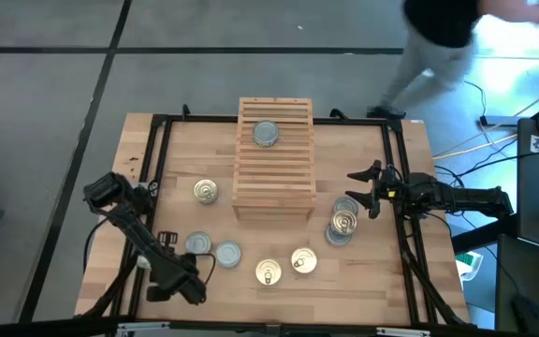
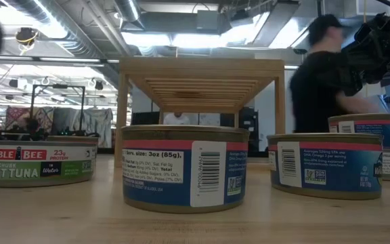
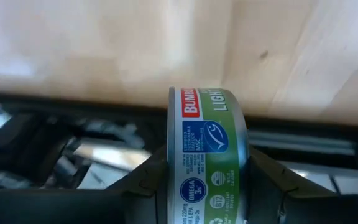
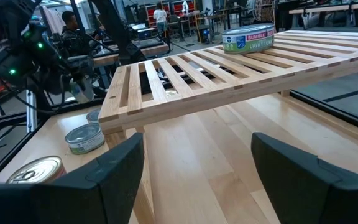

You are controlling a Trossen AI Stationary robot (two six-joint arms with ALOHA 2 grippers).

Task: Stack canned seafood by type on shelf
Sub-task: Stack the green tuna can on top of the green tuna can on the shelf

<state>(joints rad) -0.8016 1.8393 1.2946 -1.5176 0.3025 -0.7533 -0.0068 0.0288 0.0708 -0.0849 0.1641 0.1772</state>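
Green-labelled tin [image 3: 208, 155] on edge between left fingers [image 3: 138, 183]

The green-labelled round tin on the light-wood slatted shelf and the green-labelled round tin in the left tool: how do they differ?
The shelf tin lies flat on the light-wood slatted shelf, top upward; the held tin is turned on its edge. The shelf tin stands free; the held tin is clamped by the left tool. Both are short, round, with green Bumble Bee labels.
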